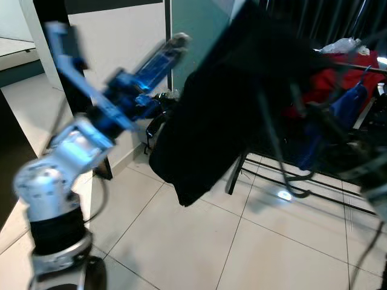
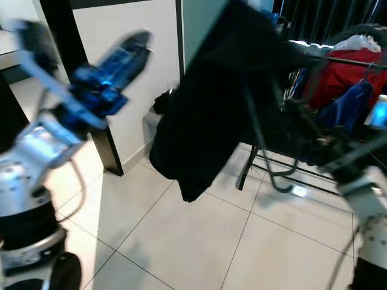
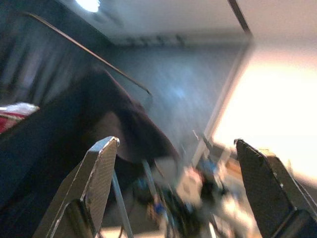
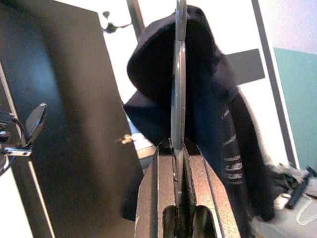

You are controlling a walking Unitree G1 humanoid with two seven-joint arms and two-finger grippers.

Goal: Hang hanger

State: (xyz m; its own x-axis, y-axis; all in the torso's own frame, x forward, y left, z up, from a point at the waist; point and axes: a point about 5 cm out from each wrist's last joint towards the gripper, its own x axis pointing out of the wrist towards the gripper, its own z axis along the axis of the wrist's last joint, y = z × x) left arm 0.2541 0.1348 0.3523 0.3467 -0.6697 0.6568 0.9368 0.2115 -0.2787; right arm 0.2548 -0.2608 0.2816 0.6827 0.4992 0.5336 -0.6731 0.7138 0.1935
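Note:
A black garment (image 1: 224, 103) hangs on a thin metal hanger (image 4: 177, 74), held up in front of me. My right gripper (image 4: 177, 144) is shut on the hanger's metal rod, and the garment (image 4: 198, 99) drapes just beyond its fingers. My right arm (image 2: 363, 199) comes in from the right, blurred. On the left, my left arm (image 1: 78, 145) is raised, and its gripper (image 3: 176, 143) is open with nothing between the fingers. It points toward the garment without touching it.
A clothes rack (image 2: 344, 60) stands at the back right with a red garment (image 1: 338, 78) and a blue one (image 1: 344, 106) on it. A dark post (image 2: 78, 54) and a white wall panel are on the left. Pale floor tiles (image 1: 272, 241) lie below.

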